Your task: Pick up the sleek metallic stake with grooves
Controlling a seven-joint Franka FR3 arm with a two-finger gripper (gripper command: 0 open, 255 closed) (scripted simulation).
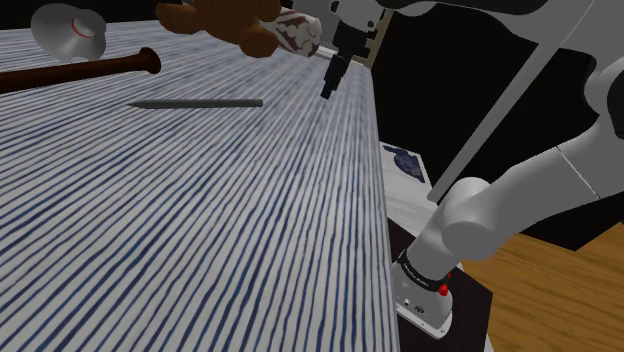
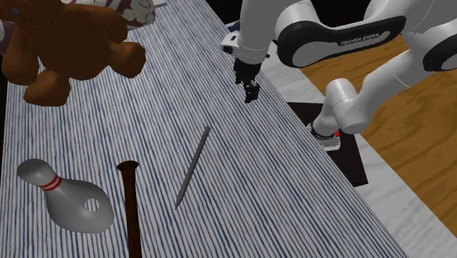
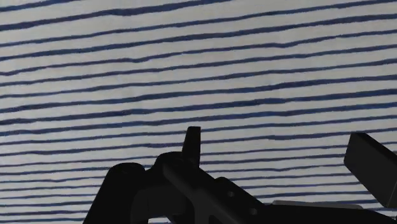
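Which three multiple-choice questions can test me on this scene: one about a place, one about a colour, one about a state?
1. Where does the stake lie?
A. On the table, beside the bat
B. On the floor
C. On a chair

2. What colour is the bear?
A. White
B. Brown
C. Green

3. How is the gripper?
A. Shut on the stake
B. Shut on the bat
C. Open, holding nothing

Answers:
1 A: the stake rests on the striped table next to the bat.
2 B: its whole body is brown.
3 C: the wrist view shows its fingers apart, with nothing between them.
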